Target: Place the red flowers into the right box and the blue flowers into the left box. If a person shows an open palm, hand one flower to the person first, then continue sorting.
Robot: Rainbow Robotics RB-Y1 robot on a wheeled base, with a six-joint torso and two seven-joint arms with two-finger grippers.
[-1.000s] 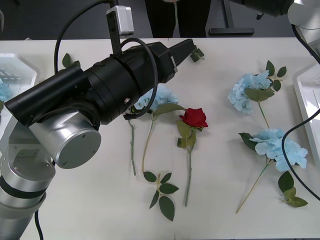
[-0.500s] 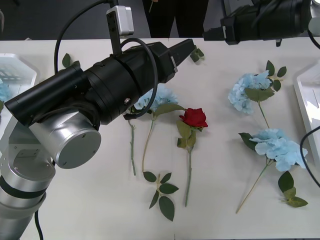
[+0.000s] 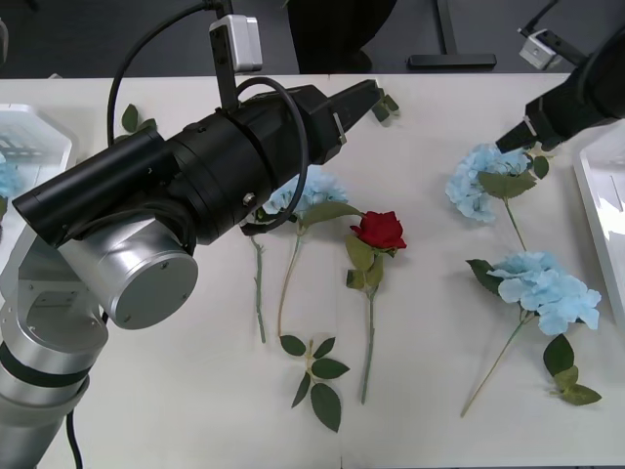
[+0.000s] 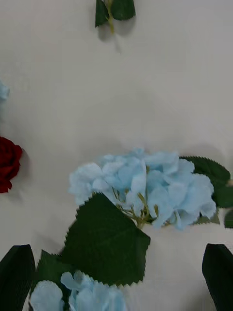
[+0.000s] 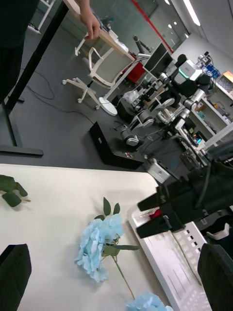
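Observation:
One red flower (image 3: 379, 230) lies mid-table, also at an edge of the right wrist view (image 4: 8, 163). Blue flowers lie at right (image 3: 483, 181), front right (image 3: 547, 288) and half under my left arm (image 3: 311, 191). My right gripper (image 3: 515, 135) hovers open just above the right-hand blue flower (image 4: 145, 184), nothing between its black fingers (image 4: 17, 272). My left gripper (image 3: 363, 93) is held open above the table's far middle, empty (image 5: 114, 272). The left box (image 3: 39, 137) holds a blue bloom (image 3: 8, 176). In the right box (image 5: 170, 252) lies a green stem with a red bloom (image 5: 155, 213).
Loose leaf sprigs lie at the front middle (image 3: 317, 376), front right (image 3: 568, 376), far middle (image 3: 386, 106) and far left (image 3: 132, 119). A dark-clothed person (image 3: 337, 29) stands beyond the far table edge. The right box's rim (image 3: 596, 186) borders the table's right side.
My right arm has drawn back from the far middle edge and come over the right-hand blue flower. The stem in the person's hand at the top edge has gone from view. My left arm is still.

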